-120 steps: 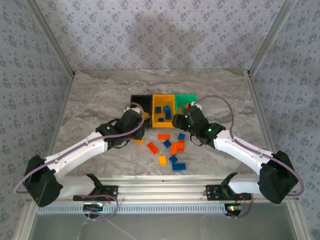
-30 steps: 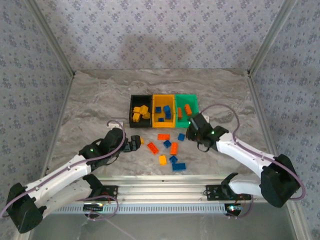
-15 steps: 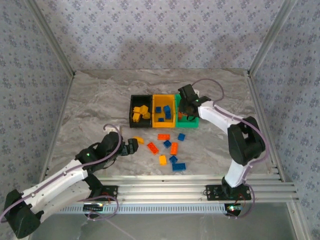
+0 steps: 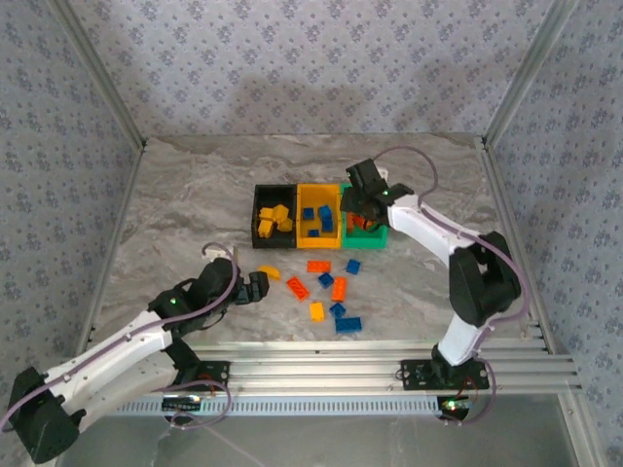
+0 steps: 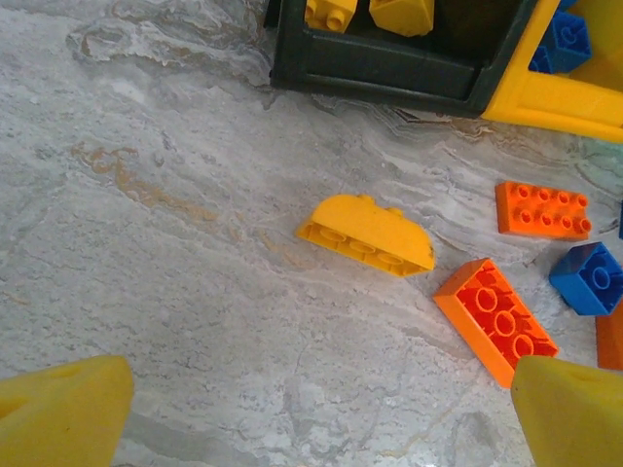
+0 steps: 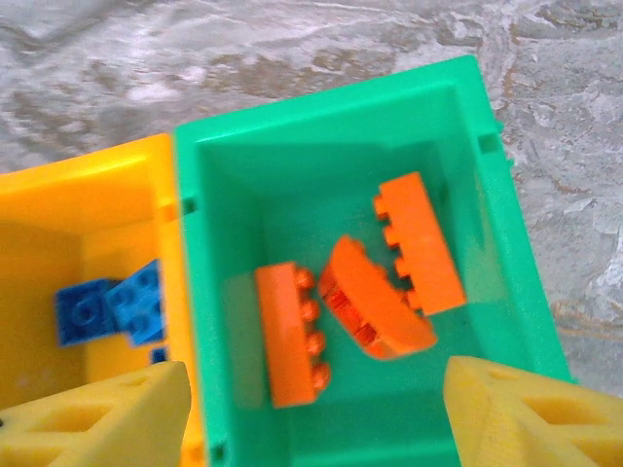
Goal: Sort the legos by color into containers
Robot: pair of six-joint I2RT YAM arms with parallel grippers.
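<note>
Starting big: on the table (image 4: 185, 195) the black bin (image 4: 257, 226), yellow bin (image 4: 318, 244) and green bin (image 6: 321, 126) sit touching in a row. The right gripper (image 6: 316, 418) hangs over the green bin, fingers wide, holding nothing. Three orange bricks (image 6: 375, 297) lie inside. If it dips, it could bump the wall and push the whole row. The left gripper (image 5: 316, 418) is wide open and empty over a yellow brick (image 5: 365, 233). An orange brick (image 5: 496, 321) lies just beside it, so the fingers could catch both. A second ago the right gripper was low by the loose legos (image 4: 331, 287); now it is over its bin.
</note>
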